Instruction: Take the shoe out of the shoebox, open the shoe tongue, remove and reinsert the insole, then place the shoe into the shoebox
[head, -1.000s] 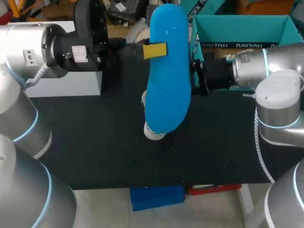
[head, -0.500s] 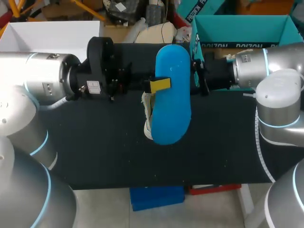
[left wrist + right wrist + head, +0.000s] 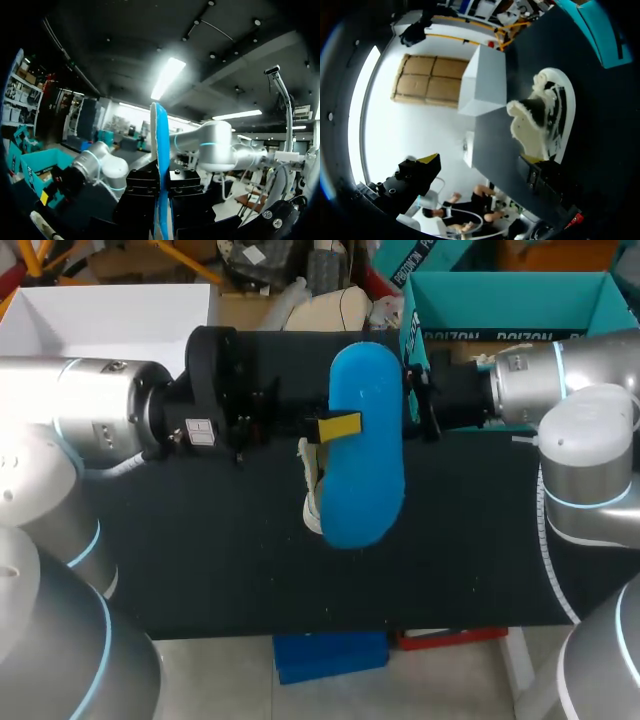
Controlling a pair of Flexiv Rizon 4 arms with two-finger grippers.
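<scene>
The open teal cardboard shoebox [image 3: 505, 302] stands at the far right of the black table [image 3: 220, 540]. The white shoe [image 3: 547, 117] lies outside it on the tabletop. The left gripper [image 3: 338, 426] clamps the flat, bright blue insole [image 3: 365, 470] above the shoe. The right gripper [image 3: 480, 160] is spread wide, with one finger beside the shoe.

a black table [image 3: 250, 560]; a white box [image 3: 110, 315] at its far left corner.
</scene>
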